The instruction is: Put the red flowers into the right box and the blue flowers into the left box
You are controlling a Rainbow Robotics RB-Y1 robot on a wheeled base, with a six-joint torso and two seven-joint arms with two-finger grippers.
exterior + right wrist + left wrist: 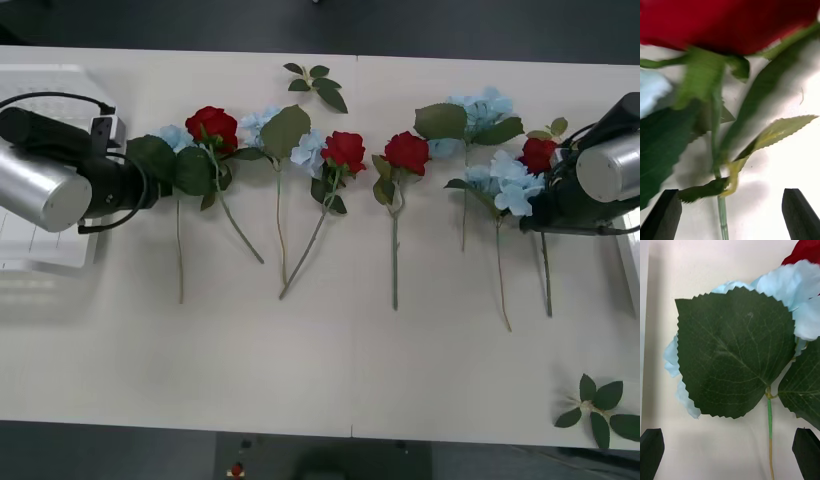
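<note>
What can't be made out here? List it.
- Right box: front view, cut off by the edge, just a sliver.
- Left box: front view, partly behind the left arm.
- Red flower: right wrist view, bloom blurred and cropped, close before the open right gripper.
- Blue flower: left wrist view, mostly under its leaf, before the open left gripper.

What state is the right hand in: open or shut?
Open. The right hand has its two black fingers standing wide apart, straddling a red flower's stem without touching it.
</note>
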